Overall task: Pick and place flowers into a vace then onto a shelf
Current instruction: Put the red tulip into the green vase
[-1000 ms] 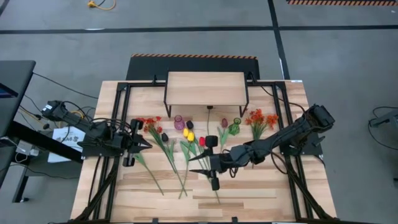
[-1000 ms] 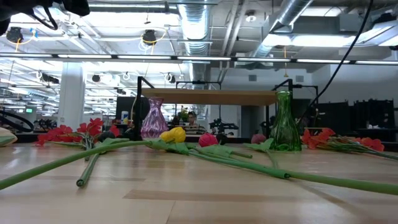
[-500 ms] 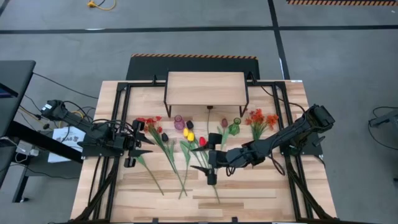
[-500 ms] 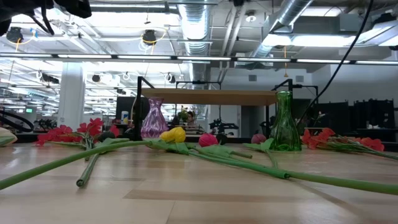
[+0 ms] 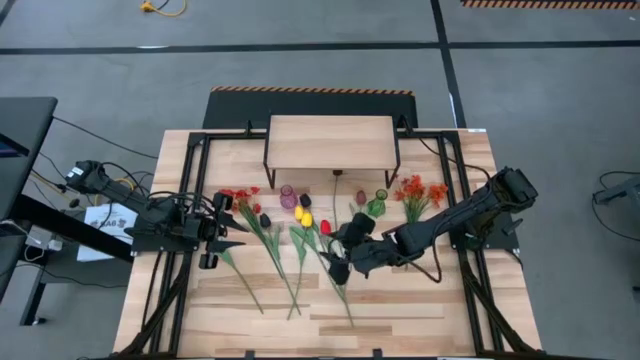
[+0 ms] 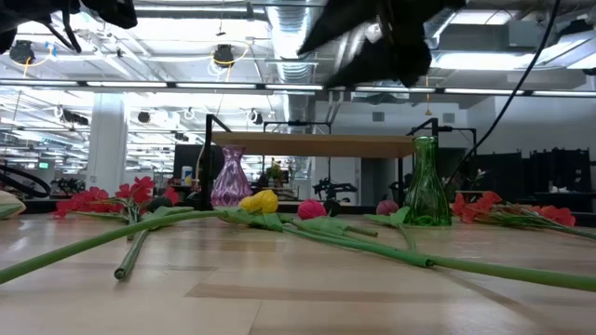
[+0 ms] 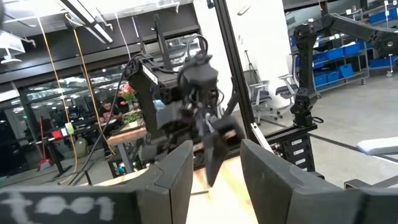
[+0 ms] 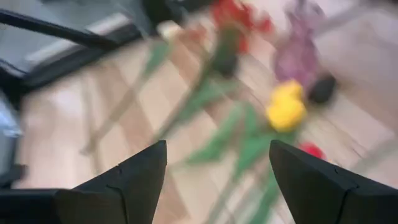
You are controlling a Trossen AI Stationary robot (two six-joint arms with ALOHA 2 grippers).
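Over the table's middle in the high view, my right gripper [image 5: 340,262] hangs above the flowers [image 5: 300,228] scattered on the planks, with the shelf [image 5: 331,142] off at 12 o'clock; my left gripper [image 5: 222,236] sits at 9 o'clock, fingers spread. Low view: flowers lie flat, purple vase [image 6: 229,179] and green vase [image 6: 426,183] stand empty. Right wrist view: my fingers [image 8: 127,182] gape wide, holding nothing.
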